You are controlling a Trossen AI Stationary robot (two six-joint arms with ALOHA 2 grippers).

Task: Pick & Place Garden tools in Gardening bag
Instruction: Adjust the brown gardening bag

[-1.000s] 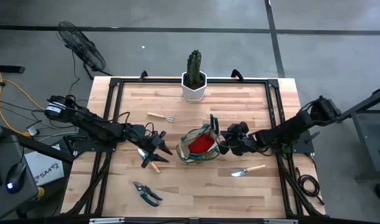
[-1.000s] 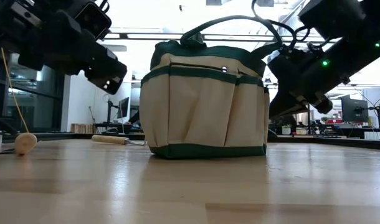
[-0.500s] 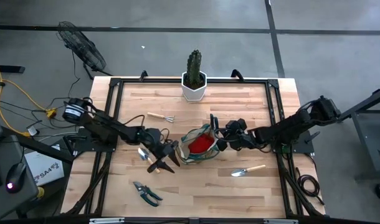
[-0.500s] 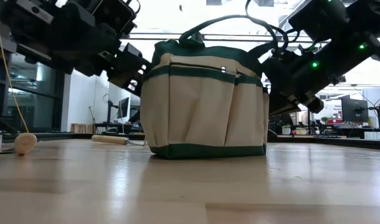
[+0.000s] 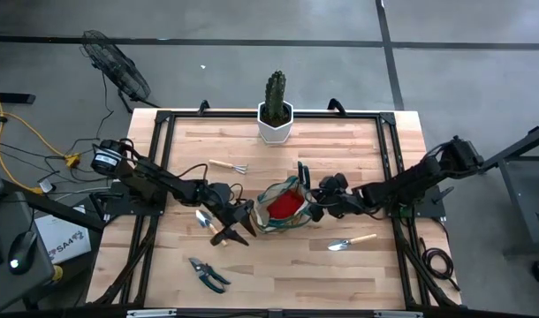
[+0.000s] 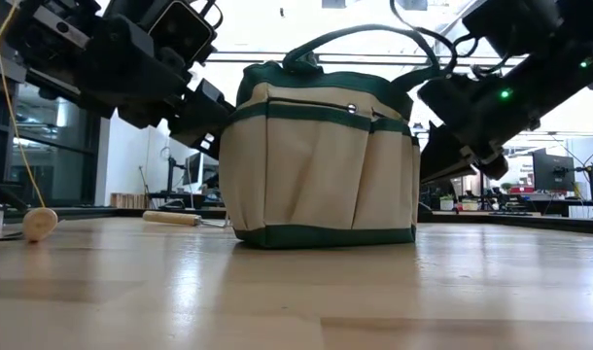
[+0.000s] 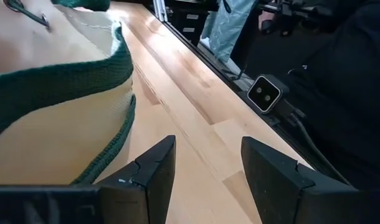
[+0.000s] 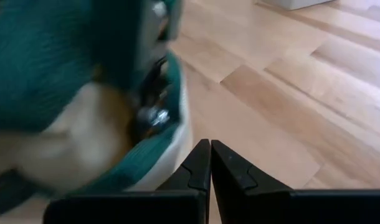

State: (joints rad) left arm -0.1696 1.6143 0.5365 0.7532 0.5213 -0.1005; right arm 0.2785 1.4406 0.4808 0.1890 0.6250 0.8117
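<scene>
The left gripper (image 5: 240,225), fingers spread and empty, hangs just left of centre in the high view, right beside the gardening bag (image 5: 283,208); a wooden-handled trowel (image 5: 210,226) lies on the table under that arm. The bag stands at centre frame with the red glove (image 5: 287,204) inside it. The right gripper (image 5: 315,201), fingers pressed together, sits against the bag's right edge by its handle. Lower left lie the pruning shears (image 5: 208,274); up and left of the bag, the mini rake (image 5: 228,166); lower right, the second trowel (image 5: 351,241). A cactus (image 5: 275,108) stands at top centre.
</scene>
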